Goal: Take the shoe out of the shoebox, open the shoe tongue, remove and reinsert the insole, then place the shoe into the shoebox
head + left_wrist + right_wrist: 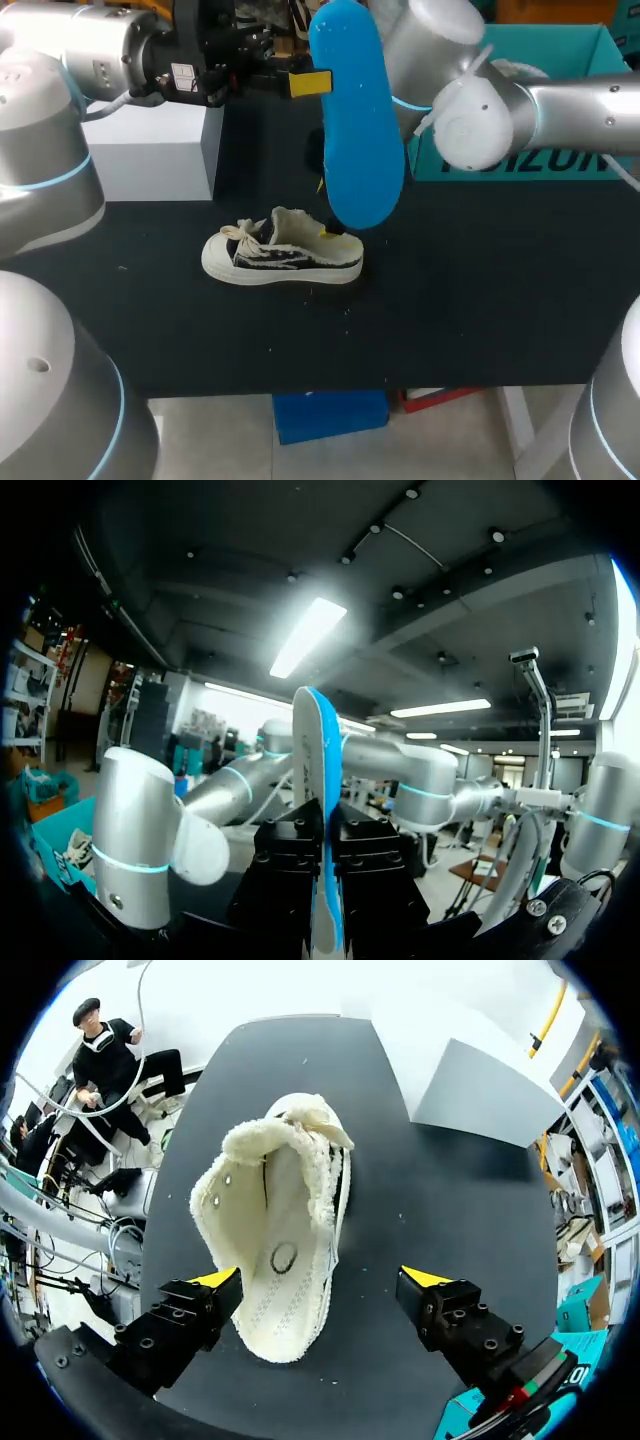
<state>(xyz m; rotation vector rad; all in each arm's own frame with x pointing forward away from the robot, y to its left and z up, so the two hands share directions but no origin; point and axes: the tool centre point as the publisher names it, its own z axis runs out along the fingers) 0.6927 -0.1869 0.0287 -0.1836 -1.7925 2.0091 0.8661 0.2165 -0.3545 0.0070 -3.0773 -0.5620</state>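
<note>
A blue insole hangs upright high over the table, with my left gripper shut on its upper edge. From the left wrist the insole shows edge-on, pinched between the black fingers. The cream and dark low sneaker stands upright on the black table, toe to the left. My right gripper hovers open above the shoe's heel, whose bare inside shows; in the head view the insole mostly hides this gripper.
A teal shoebox stands at the back right, behind my right arm. A white box stands at the back left, also seen beyond the shoe as the white box. Bare black table lies in front of the shoe.
</note>
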